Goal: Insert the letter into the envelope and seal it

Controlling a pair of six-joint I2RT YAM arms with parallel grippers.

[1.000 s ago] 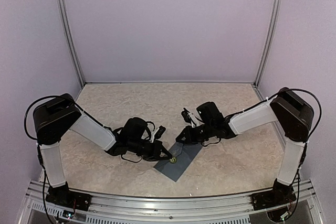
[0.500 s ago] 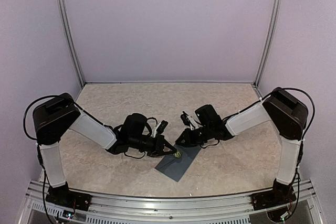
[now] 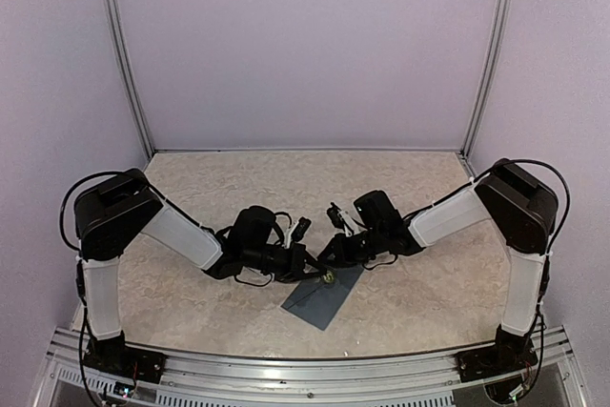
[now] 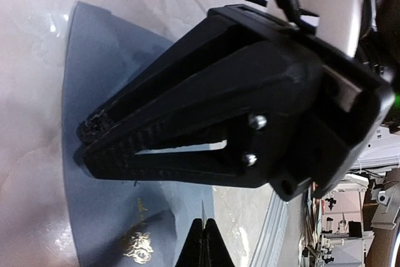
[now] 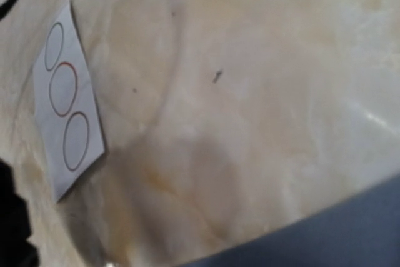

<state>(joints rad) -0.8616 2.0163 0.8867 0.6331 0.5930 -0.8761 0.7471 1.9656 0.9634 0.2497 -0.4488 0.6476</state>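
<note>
Only my right wrist view shows the sticker strip [image 5: 67, 114]. The envelope [image 3: 322, 302] runs near-left to far-right. Left gripper [image 4: 203, 236] together; right gripper [image 4: 84, 143] slightly open.

The black-and-white left arm [image 3: 181, 235] and right arm [image 3: 448, 214] bend low, converging at lower centre. The left gripper [image 4: 204, 237] is pinched closed, and the right gripper [image 4: 87, 142] has its fingertips slightly apart.
</note>
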